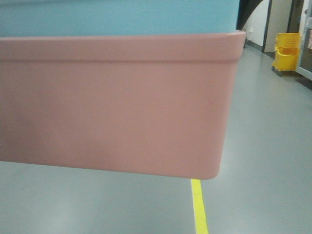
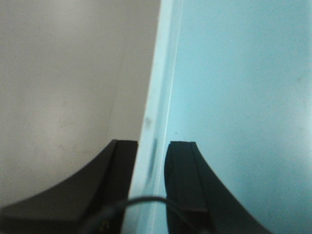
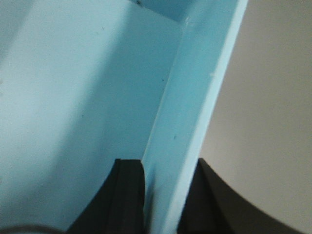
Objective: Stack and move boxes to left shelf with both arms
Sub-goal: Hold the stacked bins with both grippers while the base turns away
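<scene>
My left gripper and right gripper pinch walls of blue box; pink box below seems only wedged, could drop.

smooth matt plastic pink tub, blue tub

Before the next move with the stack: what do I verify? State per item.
1. Nesting: blue tub sits in pink tub, ok.
2. Grip, left gripper: clamped on blue tub wall, ok.
3. Grip, right gripper: clamped on blue tub wall, ok.
4. Stack off the floor: ok.
5. Sight of shelf: not ok, no view shows it.
6. Path: cannot tell, tubs block most of the front view; mop bucket stands far right.
</scene>
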Available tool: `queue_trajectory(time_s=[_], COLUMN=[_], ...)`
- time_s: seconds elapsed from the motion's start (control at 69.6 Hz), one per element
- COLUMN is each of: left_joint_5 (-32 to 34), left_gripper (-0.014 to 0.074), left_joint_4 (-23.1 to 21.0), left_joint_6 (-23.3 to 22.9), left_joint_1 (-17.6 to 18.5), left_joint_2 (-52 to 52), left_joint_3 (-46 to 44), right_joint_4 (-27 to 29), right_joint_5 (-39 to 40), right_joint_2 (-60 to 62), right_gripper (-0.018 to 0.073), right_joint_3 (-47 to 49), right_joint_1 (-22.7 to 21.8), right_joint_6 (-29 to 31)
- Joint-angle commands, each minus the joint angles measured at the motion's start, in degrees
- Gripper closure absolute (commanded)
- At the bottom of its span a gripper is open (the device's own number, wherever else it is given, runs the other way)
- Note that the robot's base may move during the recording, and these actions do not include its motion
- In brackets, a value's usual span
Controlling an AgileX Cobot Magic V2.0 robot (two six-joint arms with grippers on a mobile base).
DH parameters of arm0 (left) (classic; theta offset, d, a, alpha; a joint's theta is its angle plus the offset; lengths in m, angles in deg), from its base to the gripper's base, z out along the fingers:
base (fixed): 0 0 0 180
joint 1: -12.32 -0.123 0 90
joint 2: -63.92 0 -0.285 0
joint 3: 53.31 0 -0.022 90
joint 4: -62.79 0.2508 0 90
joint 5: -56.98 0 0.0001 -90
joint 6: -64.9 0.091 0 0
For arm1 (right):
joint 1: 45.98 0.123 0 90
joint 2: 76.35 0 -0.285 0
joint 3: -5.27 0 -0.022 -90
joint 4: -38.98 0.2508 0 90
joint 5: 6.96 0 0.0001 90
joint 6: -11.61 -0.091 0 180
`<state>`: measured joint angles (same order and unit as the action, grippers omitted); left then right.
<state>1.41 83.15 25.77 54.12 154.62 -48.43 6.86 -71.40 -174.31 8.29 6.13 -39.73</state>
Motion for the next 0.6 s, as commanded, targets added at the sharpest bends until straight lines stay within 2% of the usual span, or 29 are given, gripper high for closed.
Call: queue_trajectory(time_s=[0.0,0.589], left_joint_5=[13.68,13.68], left_gripper=[0.0608,0.0608], left_joint_4=[-7.92,-7.82], left_joint_6=[1.71,1.71], left_joint_1=[3.59,3.59], left_joint_2=[-2.77,-2.77], left_joint_3=[-2.81,-2.81], right_joint_4=[-1.11,-1.11], right_joint_5=[17.19,17.20], right_joint_2=[1.26,1.26], right_gripper=[0.0501,0.0501], right_joint_3=[2.52,2.52], right_joint_1=[0.99,0.99], right_joint_6=[-1.74,-1.74])
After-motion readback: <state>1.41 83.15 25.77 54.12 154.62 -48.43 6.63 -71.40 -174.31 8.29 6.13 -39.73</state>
